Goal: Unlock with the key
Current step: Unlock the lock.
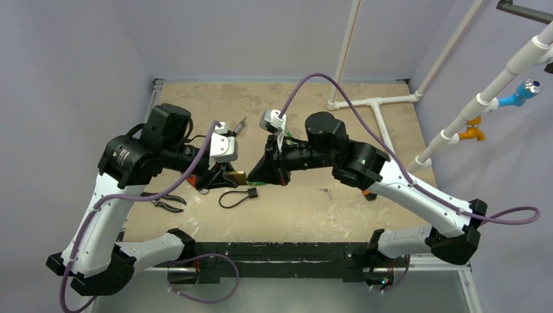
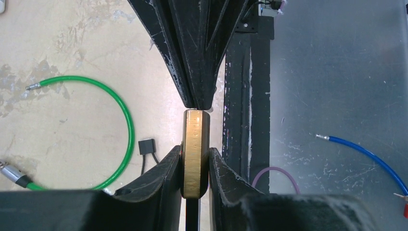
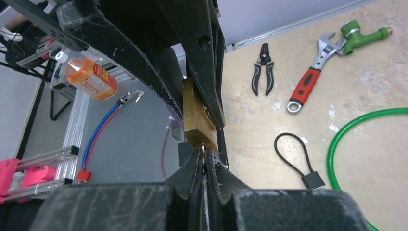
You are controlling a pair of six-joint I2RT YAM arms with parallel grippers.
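A brass padlock [image 2: 196, 149] hangs in the air above the table, with my left gripper [image 2: 196, 151] shut on its flat sides. In the top view the padlock [image 1: 239, 177] sits between the two grippers, the left gripper [image 1: 227, 175] on one side and the right gripper [image 1: 256, 176] on the other. My right gripper [image 3: 204, 154] is shut on a thin silver key [image 3: 203, 149]. The key's tip meets the bottom of the padlock [image 3: 197, 120]. Most of the key is hidden between the fingers.
On the table lie a green cable loop [image 2: 96, 134], a black loop with a small block [image 3: 293, 154], pliers [image 3: 262, 72], a red-handled wrench [image 3: 308, 77] and a green fitting [image 3: 365, 36]. A loose key [image 1: 325, 192] lies right of centre. White pipes [image 1: 378, 104] stand at the back right.
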